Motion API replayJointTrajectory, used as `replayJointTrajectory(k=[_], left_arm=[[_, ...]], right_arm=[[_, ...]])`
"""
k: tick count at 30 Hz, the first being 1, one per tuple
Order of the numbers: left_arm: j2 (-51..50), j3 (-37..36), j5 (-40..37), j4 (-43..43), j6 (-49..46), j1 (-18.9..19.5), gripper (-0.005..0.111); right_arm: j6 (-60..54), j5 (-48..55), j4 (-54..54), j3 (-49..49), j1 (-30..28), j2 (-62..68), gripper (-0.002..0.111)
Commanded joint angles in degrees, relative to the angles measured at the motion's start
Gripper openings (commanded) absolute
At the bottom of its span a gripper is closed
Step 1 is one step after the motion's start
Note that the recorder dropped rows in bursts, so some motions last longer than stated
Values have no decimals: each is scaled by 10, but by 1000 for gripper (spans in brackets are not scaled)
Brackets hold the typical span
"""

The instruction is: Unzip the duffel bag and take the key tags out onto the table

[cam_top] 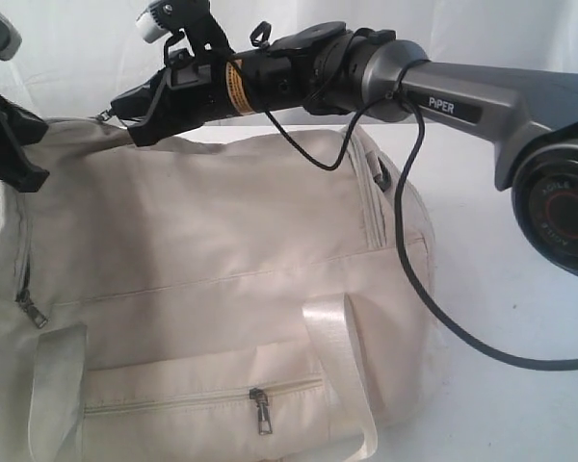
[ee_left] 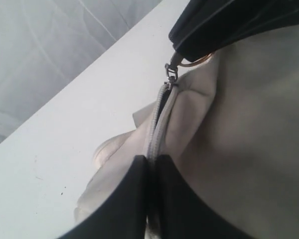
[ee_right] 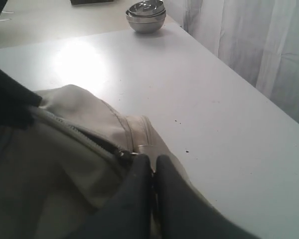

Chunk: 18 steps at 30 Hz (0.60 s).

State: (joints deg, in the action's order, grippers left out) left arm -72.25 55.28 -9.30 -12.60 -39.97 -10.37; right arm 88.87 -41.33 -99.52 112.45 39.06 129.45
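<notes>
We see the left gripper pressed tight on the zipper seam of the duffel bag, fabric bunched between its fingers. Just ahead along that seam, the right gripper pinches the zipper pull. The bag lies under both, on the table, its teeth parted between them.

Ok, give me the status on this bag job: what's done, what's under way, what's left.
Done: both grippers are placed on the top zip of the duffel bag. In hand: the left gripper pinches the zip and the right gripper is shut on the zipper pull. The stretch between them looks open. Left: run the zip further open, then take the key tags, not in view, onto the table.
</notes>
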Motion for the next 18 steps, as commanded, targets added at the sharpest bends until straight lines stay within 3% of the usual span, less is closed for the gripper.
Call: replayJointTrajectory(k=[1,7,13,18], left_arm=[[28,1,-42,1,12,23,0],[43,1,-54,3,12,26,0],[45,1,-62,3,28,53,0],[45,1,-64,3,27,56,0]], right_arm=[[0,81,-4,1,-14,-5,0],[0,88,-4,1,-14,-5,0],[18,86,-4,1,-26,-17,0],[28,-49,-4,1,-87,-34,0]])
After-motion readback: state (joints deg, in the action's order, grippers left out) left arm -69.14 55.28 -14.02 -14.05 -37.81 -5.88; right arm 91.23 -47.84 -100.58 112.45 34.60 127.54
